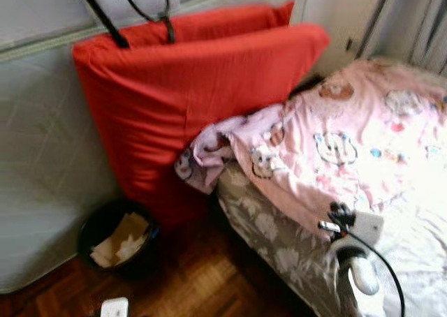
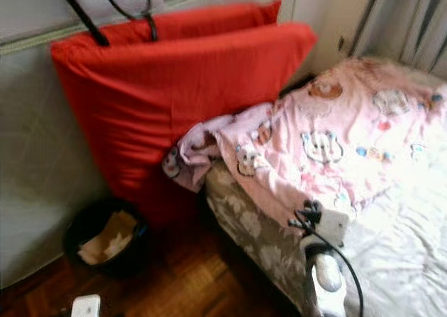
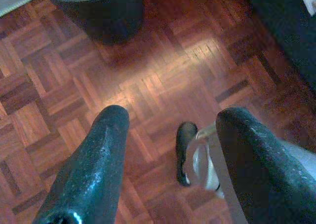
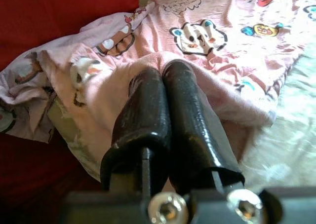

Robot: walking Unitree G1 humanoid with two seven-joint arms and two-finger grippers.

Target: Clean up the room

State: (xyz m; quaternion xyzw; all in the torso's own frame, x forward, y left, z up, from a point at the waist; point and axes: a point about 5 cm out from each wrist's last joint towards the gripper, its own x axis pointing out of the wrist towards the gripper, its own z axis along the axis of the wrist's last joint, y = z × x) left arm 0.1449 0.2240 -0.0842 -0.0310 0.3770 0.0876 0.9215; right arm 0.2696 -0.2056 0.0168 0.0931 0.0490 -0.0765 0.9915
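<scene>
The right pincer [image 4: 165, 83] is pressing its two black fingers flat together, clenched, with their tips against a raised fold of the pink cartoon-printed fleece blanket [image 1: 349, 142]; whether a pinch of cloth is caught between the tips I cannot tell, since the fingers themselves are hiding the contact. The blanket is lying rumpled over the corner of the bed with the grey floral sheet [image 1: 269, 237], one crumpled end hanging off the edge toward the large red cushions [image 1: 181, 100] that are leaning against the pale wall panel. The left pincer [image 3: 170, 155] is hanging released, fingers wide apart, above the dark parquet floor [image 3: 148, 86], near the black round waste bin holding crumpled paper [image 1: 115, 240]. The step in hand appears to be taking hold of the blanket to straighten or fold it. The next move is likely calling for a firm grip on the fold, then a lift and pull away from the cushions so the hanging end is coming back onto the bed; soft cloth is apt to slip.
</scene>
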